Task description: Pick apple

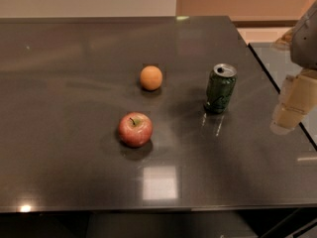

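Observation:
The apple [135, 129] is round and red with yellowish patches and a short dark stem. It sits on the dark table [59, 148], a little left of the middle and toward the front. My gripper [290, 108] hangs at the right edge of the view, over the table's right side, far to the right of the apple and apart from it. It holds nothing that I can see.
A plain orange round fruit [151, 78] sits behind the apple. A green drink can [220, 89] stands upright between the apple and the gripper. A second, lighter grey surface [277, 63] adjoins at the right, past a narrow gap.

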Controlling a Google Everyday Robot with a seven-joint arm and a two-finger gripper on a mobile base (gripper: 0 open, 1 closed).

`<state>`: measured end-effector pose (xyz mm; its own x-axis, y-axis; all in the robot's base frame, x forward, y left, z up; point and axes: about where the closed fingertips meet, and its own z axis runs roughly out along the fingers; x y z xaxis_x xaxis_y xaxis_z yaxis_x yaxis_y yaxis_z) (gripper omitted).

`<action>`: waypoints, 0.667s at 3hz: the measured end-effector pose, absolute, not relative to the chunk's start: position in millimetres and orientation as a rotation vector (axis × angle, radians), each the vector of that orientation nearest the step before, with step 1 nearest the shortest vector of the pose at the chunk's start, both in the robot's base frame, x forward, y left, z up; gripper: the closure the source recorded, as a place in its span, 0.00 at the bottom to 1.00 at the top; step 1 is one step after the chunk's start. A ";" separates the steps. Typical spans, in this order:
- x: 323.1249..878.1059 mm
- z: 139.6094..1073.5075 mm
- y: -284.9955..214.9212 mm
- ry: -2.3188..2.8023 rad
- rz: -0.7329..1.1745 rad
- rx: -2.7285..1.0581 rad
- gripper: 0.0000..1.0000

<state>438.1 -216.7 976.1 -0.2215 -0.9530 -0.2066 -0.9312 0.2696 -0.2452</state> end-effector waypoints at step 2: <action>439.6 977.8 -212.6 2.219 -0.099 -1.732 0.00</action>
